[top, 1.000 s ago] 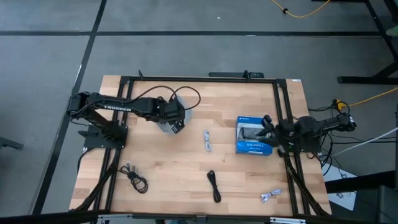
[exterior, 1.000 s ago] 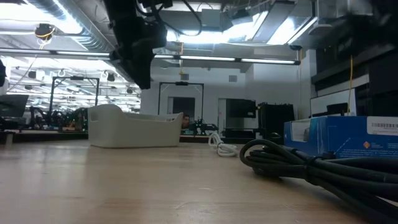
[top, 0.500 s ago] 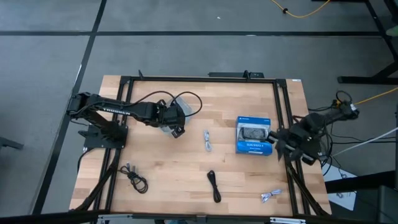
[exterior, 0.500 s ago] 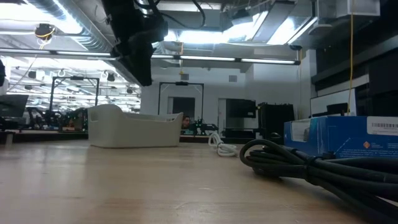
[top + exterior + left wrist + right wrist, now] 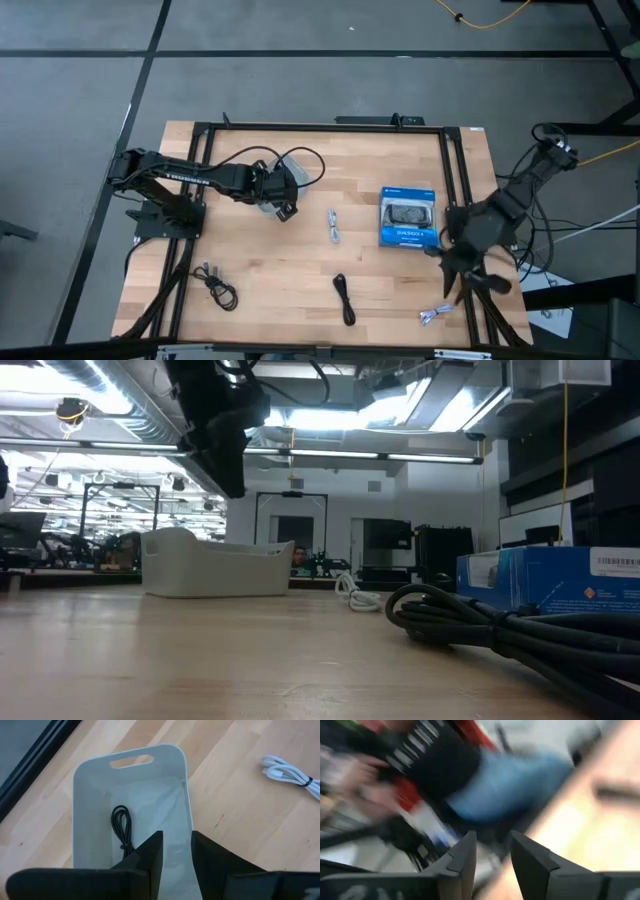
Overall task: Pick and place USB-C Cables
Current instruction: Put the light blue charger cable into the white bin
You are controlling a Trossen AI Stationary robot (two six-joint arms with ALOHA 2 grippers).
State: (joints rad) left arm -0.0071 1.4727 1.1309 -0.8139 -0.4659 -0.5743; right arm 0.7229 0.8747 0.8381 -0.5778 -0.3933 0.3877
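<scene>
A black coiled USB-C cable lies on the floor of the translucent grey tray, which also shows in the high view. My left gripper hovers over the tray, its fingers close together with nothing between them. A white cable lies mid-table. A black cable lies near the front, another black one at the front left, and a silver-grey one at the front right. My right gripper hangs at the table's right edge, open and empty.
The blue retail box lies right of centre, beside my right arm. In the low view the tray stands behind bare wood, and a black cable lies close in front. The black frame rails run along the table's sides.
My right arm has swung away from the blue box, out over the table's right edge and toward the near edge, turning as it goes. Its wrist view is blurred by the motion. The cables and the box have stayed in place.
</scene>
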